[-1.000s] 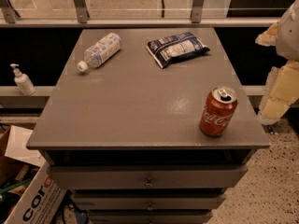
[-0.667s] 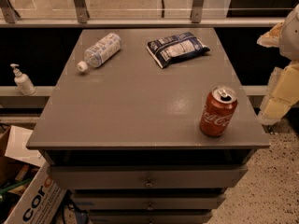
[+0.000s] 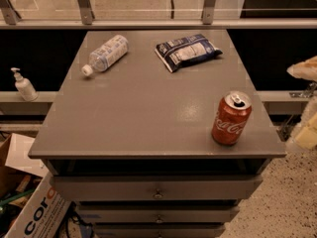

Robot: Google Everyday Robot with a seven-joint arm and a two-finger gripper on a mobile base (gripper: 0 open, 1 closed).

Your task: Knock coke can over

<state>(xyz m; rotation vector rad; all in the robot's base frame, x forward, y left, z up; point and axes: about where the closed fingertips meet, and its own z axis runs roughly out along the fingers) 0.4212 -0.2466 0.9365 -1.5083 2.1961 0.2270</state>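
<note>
The coke can (image 3: 231, 119) is red with a white script logo and a silver top. It stands upright near the front right corner of the grey cabinet top (image 3: 148, 113). Pale cream parts of my arm and gripper (image 3: 306, 133) show at the right edge of the view. They are beside the cabinet, to the right of the can and apart from it. Most of the gripper is cut off by the frame edge.
A clear plastic water bottle (image 3: 105, 54) lies on its side at the back left. A dark blue snack bag (image 3: 187, 51) lies at the back right. A pump bottle (image 3: 23, 85) stands on a ledge at the left. A cardboard box (image 3: 34, 214) sits on the floor at the lower left.
The pale arm parts at the right edge have shifted lower and further out of the frame. The can, bottle and bag have not moved.
</note>
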